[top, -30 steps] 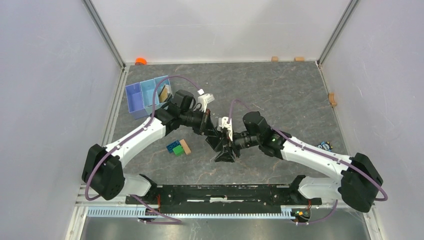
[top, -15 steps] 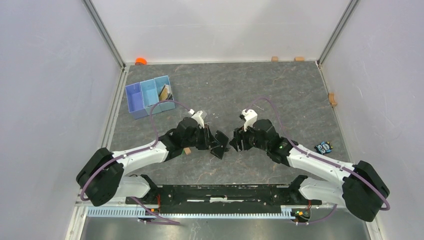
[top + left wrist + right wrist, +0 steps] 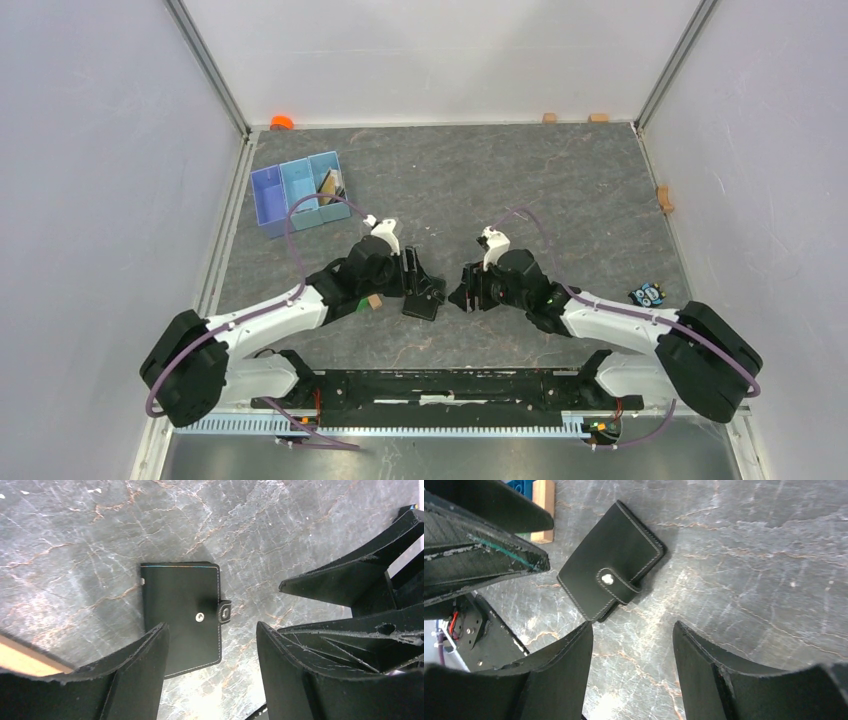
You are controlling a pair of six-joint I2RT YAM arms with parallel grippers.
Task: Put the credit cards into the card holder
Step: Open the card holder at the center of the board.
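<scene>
Between the arms on the tabletop (image 3: 75, 530), the card holder (image 3: 180, 615) lies flat and folded shut with its strap unsnapped under the left gripper (image 3: 211, 630) and right gripper (image 3: 631, 627), both wide and empty; no loose credit cards show beside it, and it still looks to need opening and filling.

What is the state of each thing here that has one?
card holder: folded shut, strap unsnapped, flat on the table, held by no hand
left hand: open, empty, over the card holder
right hand: open, empty
blue tray: one end compartment holds something, the other two look empty
</scene>
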